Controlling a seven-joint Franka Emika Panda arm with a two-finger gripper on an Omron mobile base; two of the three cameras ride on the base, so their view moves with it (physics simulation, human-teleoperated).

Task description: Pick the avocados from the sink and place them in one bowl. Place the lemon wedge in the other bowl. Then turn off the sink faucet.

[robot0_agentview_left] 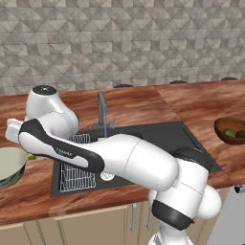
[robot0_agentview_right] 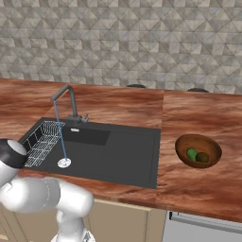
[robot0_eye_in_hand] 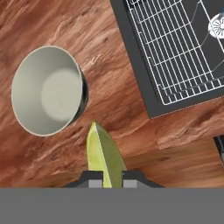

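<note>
Gripper (robot0_eye_in_hand: 112, 178) clamped narrow on the lemon wedge (robot0_eye_in_hand: 104, 153), held above the wooden counter (robot0_eye_in_hand: 175, 157) between the pale bowl (robot0_eye_in_hand: 47, 91) and the sink's (robot0_eye_in_hand: 135, 61) left rim, wedge tip pointing toward the bowl. Pale bowl standing near the counter's left end, just beside the sink. Wire rack (robot0_eye_in_hand: 179, 48) in the left basin. Water running from the faucet (robot0_agentview_right: 66, 101) down to the drain (robot0_agentview_right: 64, 163). Both avocados (robot0_agentview_right: 197, 155) lying together in the brown bowl (robot0_agentview_right: 198, 150) on the counter right of the sink.
</note>
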